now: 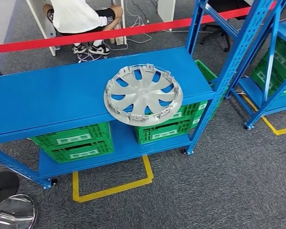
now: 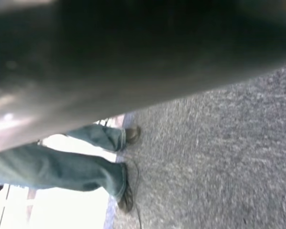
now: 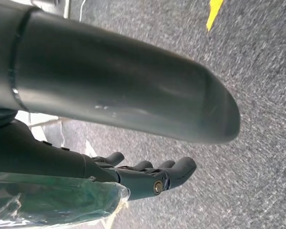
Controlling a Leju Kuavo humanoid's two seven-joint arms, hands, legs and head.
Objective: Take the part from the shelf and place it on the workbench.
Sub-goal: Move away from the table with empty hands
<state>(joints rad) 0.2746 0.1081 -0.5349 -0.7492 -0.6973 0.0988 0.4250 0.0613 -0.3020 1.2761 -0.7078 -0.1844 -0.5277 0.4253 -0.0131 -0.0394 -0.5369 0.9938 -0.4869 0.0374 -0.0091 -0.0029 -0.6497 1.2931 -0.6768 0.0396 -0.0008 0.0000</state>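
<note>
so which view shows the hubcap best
The head view: the silver hubcap lies whole and flat on the blue shelf, overhanging its front edge. The wrist views give nothing of it, looking down at grey carpet instead.

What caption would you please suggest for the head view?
Grey wheel cover lying flat on the blue shelf, overhanging its front edge above green crates.

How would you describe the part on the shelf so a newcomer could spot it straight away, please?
Find the blue shelf unit behind the yellow floor marking. On its top board, near the right end, lies the hubcap, overhanging the front edge. It is silver-grey, round and spoked; the green crates below are boxy.
</note>
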